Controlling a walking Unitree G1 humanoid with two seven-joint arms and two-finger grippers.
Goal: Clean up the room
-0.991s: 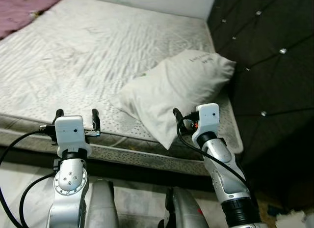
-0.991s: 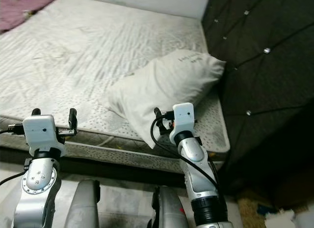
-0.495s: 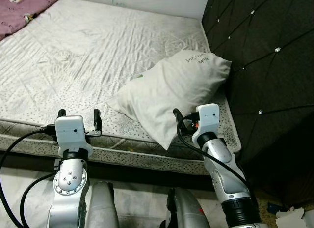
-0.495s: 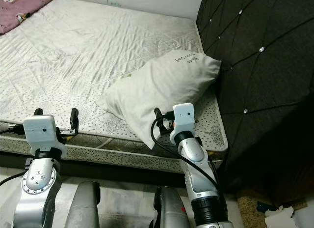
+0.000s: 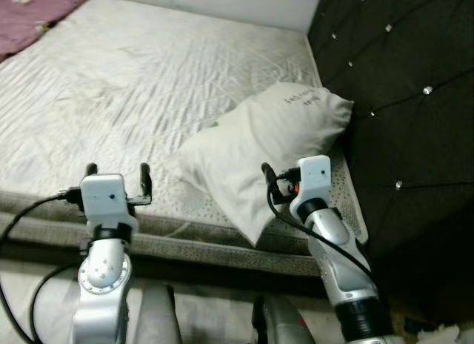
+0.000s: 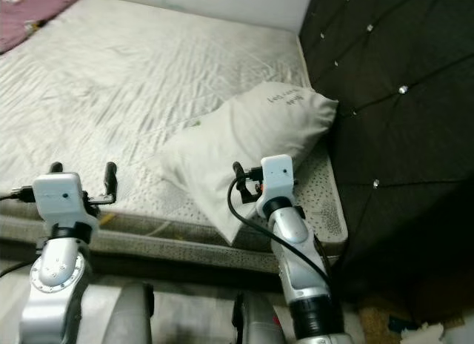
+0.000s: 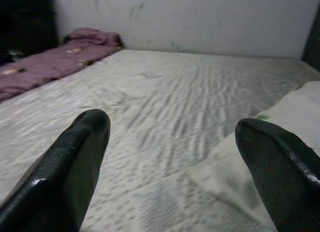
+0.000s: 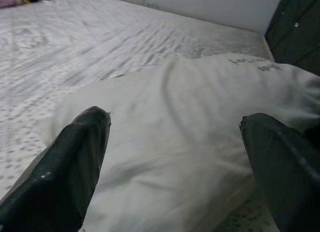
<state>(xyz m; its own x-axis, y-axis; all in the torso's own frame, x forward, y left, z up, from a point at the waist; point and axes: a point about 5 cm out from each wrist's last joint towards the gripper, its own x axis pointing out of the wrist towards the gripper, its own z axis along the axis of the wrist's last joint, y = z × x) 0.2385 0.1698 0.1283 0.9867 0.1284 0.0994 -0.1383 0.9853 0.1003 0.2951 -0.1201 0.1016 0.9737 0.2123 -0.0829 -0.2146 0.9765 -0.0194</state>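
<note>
A white pillow (image 5: 259, 144) with small writing on it lies at the near right corner of the bare mattress (image 5: 133, 77), leaning against the dark headboard. My right gripper (image 8: 175, 142) is open, held just in front of the pillow's near edge, its fingers (image 8: 75, 162) spread either side of it without touching. My left gripper (image 5: 116, 170) is open too, over the mattress's front edge to the left of the pillow, holding nothing.
A dark tufted headboard (image 5: 400, 99) rises along the bed's right side. A purple blanket (image 5: 29, 10) lies at the far left corner. White scraps (image 5: 444, 333) lie on the floor at the bottom right. A white wall (image 7: 190, 17) stands behind the bed.
The whole picture has shifted a little, so the camera has moved. Both arms keep the same pose with open fingers, and the pillow lies where it was.
</note>
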